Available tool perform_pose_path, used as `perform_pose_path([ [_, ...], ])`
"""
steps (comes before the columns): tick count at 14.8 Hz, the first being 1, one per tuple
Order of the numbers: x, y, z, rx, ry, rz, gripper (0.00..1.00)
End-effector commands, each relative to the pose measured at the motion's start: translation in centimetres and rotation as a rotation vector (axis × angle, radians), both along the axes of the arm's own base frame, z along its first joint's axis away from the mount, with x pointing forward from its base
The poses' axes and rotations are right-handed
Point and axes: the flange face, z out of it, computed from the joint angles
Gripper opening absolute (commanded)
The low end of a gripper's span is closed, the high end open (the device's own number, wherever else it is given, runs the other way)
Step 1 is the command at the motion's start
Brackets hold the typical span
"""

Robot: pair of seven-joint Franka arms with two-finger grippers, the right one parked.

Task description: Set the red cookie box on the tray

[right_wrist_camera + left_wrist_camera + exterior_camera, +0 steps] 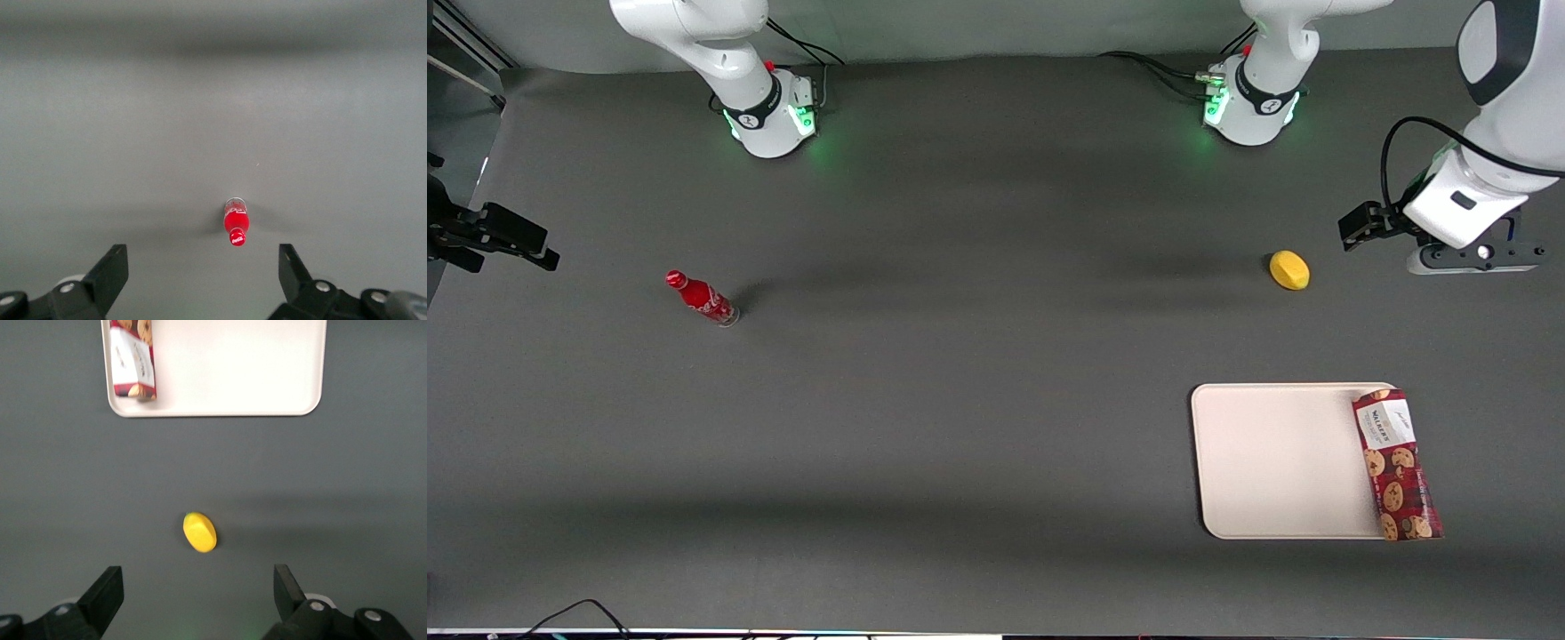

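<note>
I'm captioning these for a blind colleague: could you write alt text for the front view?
A red cookie box lies along one short edge of a white tray, inside its rim. Farther from the camera, a lemon sits near the raised open gripper; a small red bottle stands toward the parked arm's end.

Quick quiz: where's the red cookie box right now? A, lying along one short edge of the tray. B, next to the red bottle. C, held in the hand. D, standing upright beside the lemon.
A: the red cookie box lies flat along a short edge of the tray, while the hand hangs open and empty above the table near the yellow lemon.
</note>
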Motion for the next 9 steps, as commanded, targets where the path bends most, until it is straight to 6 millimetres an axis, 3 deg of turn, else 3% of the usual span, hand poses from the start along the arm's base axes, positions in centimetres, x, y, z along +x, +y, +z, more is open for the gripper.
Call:
perform_pose_path([
  [1,3.8,-0.7,1.6,-0.011,-0.016,0.002,1.0],
  [3,5.0,-0.4,2.2,-0.012,-0.025,0.005,1.0],
  [9,5.4,-0.2,2.9,-0.006,-0.053,0.001,1.0],
])
